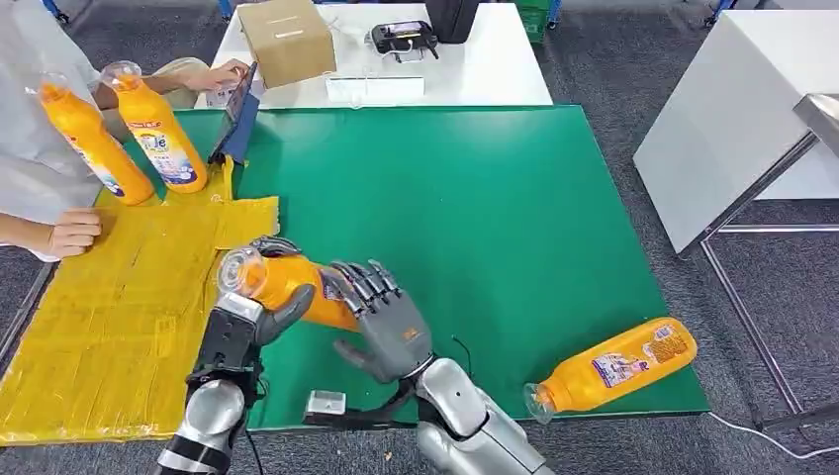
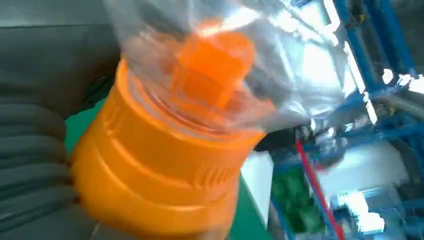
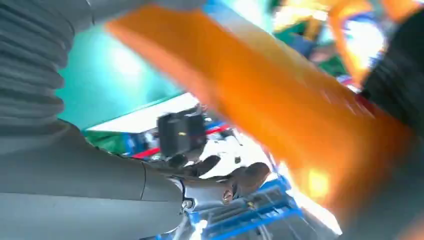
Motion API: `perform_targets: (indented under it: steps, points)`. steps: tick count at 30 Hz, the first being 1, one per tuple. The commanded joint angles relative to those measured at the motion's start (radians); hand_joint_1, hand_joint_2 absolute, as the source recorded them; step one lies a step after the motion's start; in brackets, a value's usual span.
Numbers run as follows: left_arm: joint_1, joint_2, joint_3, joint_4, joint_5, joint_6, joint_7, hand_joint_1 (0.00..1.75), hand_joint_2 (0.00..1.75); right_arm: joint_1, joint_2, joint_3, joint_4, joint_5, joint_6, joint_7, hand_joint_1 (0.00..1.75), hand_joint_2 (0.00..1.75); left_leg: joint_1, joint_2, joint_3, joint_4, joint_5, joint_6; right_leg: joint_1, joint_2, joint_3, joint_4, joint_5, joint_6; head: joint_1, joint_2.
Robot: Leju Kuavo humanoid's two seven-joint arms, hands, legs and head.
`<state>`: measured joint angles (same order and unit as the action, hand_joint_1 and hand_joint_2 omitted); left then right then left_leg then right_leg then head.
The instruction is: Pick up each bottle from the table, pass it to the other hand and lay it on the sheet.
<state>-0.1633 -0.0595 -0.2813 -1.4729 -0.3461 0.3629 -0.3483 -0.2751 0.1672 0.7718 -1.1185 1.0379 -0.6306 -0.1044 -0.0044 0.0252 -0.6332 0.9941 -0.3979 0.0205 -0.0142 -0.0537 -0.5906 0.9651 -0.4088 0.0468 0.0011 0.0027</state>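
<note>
An orange bottle (image 1: 282, 280) with a clear cap is held lying sideways above the green table (image 1: 475, 198), just right of the yellow sheet (image 1: 119, 297). My left hand (image 1: 245, 319) grips its cap end, thumb wrapped across the neck. My right hand (image 1: 384, 317) is wide open beside the bottle's body, not gripping it. The left wrist view shows the cap and neck of this bottle (image 2: 165, 165) against my left hand (image 2: 35, 150). In the right wrist view the bottle's body (image 3: 280, 100) crosses my right hand (image 3: 75, 150). A second orange bottle (image 1: 613, 366) lies at the table's front right.
A person at the left has one hand at a tablet by two orange bottles (image 1: 158, 129) standing upright at the sheet's far end, their other hand (image 1: 69, 233) resting on the sheet. Behind stands a white table (image 1: 475, 69) with a cardboard box (image 1: 287, 40). Another white table (image 1: 732, 109) stands to the right.
</note>
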Motion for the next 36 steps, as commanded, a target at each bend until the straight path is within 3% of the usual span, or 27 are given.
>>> perform_targets:
  steps: [1,6,8,10,17,18,19,20,21,22,24,25,27,28,31,32,33,34,36]
  points:
    - [-0.114,0.073,0.137,0.016,-0.210,0.154,0.035,1.75,1.75,0.126,-0.120,-0.215,-0.439,-0.144,0.017,-0.077,0.00,1.75,0.002,-0.007,0.004,0.002,-0.002,-0.002,0.001,0.000,0.006,0.002,-0.004,-0.002,0.000,0.000]
    - [-0.161,0.090,0.176,0.063,-0.487,0.279,0.105,1.75,1.75,0.152,-0.118,-0.256,-0.499,-0.161,0.014,-0.109,0.00,1.75,0.001,-0.004,0.001,0.000,-0.001,-0.001,0.000,0.000,0.003,0.000,-0.001,-0.001,0.001,0.000]
    - [-0.190,0.103,0.197,0.102,-0.671,0.333,0.170,1.75,1.75,0.157,-0.122,-0.259,-0.522,-0.172,0.005,-0.124,0.00,1.75,0.002,-0.005,0.005,0.001,-0.003,-0.002,0.001,0.001,0.007,0.001,-0.003,-0.002,0.001,0.000]
    - [-0.198,0.071,0.301,0.065,-1.029,0.335,0.224,1.75,1.75,0.162,-0.128,-0.261,-0.540,-0.174,-0.008,-0.128,0.00,1.75,0.002,-0.004,0.005,0.001,-0.002,-0.002,0.001,0.002,0.006,0.001,-0.003,-0.002,0.000,0.000]
    - [-0.198,0.071,0.301,0.065,-1.029,0.335,0.224,1.75,1.75,0.162,-0.128,-0.261,-0.540,-0.174,-0.008,-0.128,0.00,1.75,0.001,-0.002,0.004,0.000,-0.001,-0.001,0.000,0.003,0.004,0.000,-0.002,-0.001,0.000,0.000]
    - [-0.197,0.177,0.268,0.045,-1.225,0.335,0.348,1.75,1.75,0.159,-0.136,-0.257,-0.542,-0.180,-0.015,-0.136,0.00,1.75,0.002,-0.003,0.005,0.001,-0.003,-0.002,0.001,0.004,0.006,0.000,-0.003,-0.002,0.001,0.000]
    - [-0.250,0.405,0.073,0.124,-1.225,0.335,0.571,1.75,1.75,0.154,-0.144,-0.252,-0.549,-0.188,-0.018,-0.142,0.00,1.75,0.001,-0.003,0.003,0.000,-0.001,-0.001,0.001,0.002,0.004,0.000,-0.002,-0.001,0.000,0.000]
    - [-0.408,0.528,-0.352,0.304,-1.225,0.279,0.919,1.75,1.75,0.146,-0.152,-0.254,-0.561,-0.189,-0.020,-0.142,0.00,1.75,0.002,0.000,0.005,0.001,-0.002,-0.002,0.001,0.005,0.004,0.001,-0.002,-0.002,0.000,0.000]
    - [-0.463,0.536,-0.472,0.389,-1.225,0.237,0.983,1.75,1.75,0.141,-0.158,-0.257,-0.569,-0.181,-0.008,-0.136,0.00,1.75,0.002,-0.003,0.002,0.000,0.000,-0.002,0.001,0.001,0.002,0.001,-0.001,-0.002,0.000,0.000]
    - [-0.501,0.522,-0.545,0.483,-1.225,0.168,0.980,1.75,1.75,0.138,-0.164,-0.263,-0.575,-0.153,0.012,-0.117,0.00,1.75,0.003,-0.013,0.002,0.002,0.001,-0.003,0.002,-0.007,0.006,0.003,-0.004,-0.003,0.002,0.000]
    - [-0.527,0.438,-0.556,0.719,-1.225,0.029,0.884,1.75,1.75,0.110,-0.194,-0.253,-0.580,-0.090,0.125,-0.057,0.00,1.75,0.005,-0.017,0.004,0.002,0.001,-0.003,0.003,-0.012,0.002,0.001,-0.005,-0.003,0.001,0.000]
    - [-0.520,0.387,-0.485,0.817,-1.225,0.029,0.817,1.75,1.75,0.105,-0.200,-0.255,-0.584,-0.082,0.148,-0.048,0.00,1.75,0.003,-0.013,0.007,-0.001,0.003,-0.003,0.000,-0.007,-0.005,0.000,-0.003,-0.004,0.000,0.000]
    - [-0.499,0.311,-0.425,0.978,-1.225,0.004,0.776,1.75,1.75,0.091,-0.242,-0.239,-0.579,-0.053,0.248,-0.018,0.00,1.75,0.000,-0.001,0.012,-0.006,0.000,-0.004,-0.001,0.005,-0.001,-0.004,0.000,-0.003,0.000,0.000]
    - [-0.492,0.304,-0.435,1.002,-1.225,0.029,0.791,1.75,1.75,0.090,-0.244,-0.242,-0.573,-0.054,0.246,-0.019,0.00,1.75,-0.001,-0.002,0.009,-0.006,0.002,-0.003,-0.003,0.003,0.008,-0.003,0.000,-0.002,0.000,0.000]
    - [-0.491,0.302,-0.437,1.007,-1.225,0.034,0.795,1.75,1.75,0.091,-0.243,-0.242,-0.570,-0.054,0.246,-0.019,0.00,1.75,-0.003,-0.004,0.024,-0.005,-0.001,-0.003,-0.006,0.004,0.024,-0.002,-0.003,-0.001,0.002,0.000]
    - [-0.493,0.302,-0.436,1.006,-1.225,0.031,0.792,1.75,1.75,0.091,-0.242,-0.241,-0.570,-0.054,0.245,-0.019,0.00,1.75,-0.003,0.001,0.029,-0.005,-0.005,-0.005,-0.005,0.010,0.028,-0.002,-0.003,-0.004,0.001,0.000]
    - [-0.495,0.302,-0.434,1.005,-1.225,0.029,0.790,1.75,1.75,0.091,-0.241,-0.240,-0.570,-0.054,0.244,-0.019,0.00,1.75,-0.003,0.002,0.029,-0.002,-0.009,-0.005,-0.006,0.009,0.026,0.000,-0.004,-0.005,0.002,0.000]
    - [-0.470,0.282,-0.356,1.008,-1.190,-0.010,0.730,1.75,1.75,0.084,-0.270,-0.224,-0.569,-0.038,0.279,-0.009,0.00,1.75,-0.002,0.007,0.030,-0.003,-0.009,-0.006,-0.005,0.014,0.026,-0.001,-0.003,-0.006,0.002,0.000]
    - [-0.430,0.245,-0.243,1.046,-1.112,-0.024,0.661,1.75,1.75,0.089,-0.297,-0.229,-0.566,-0.037,0.282,-0.004,0.00,1.75,0.000,0.013,0.017,0.000,-0.006,-0.004,-0.002,0.017,0.010,0.001,0.000,-0.003,0.002,0.000]
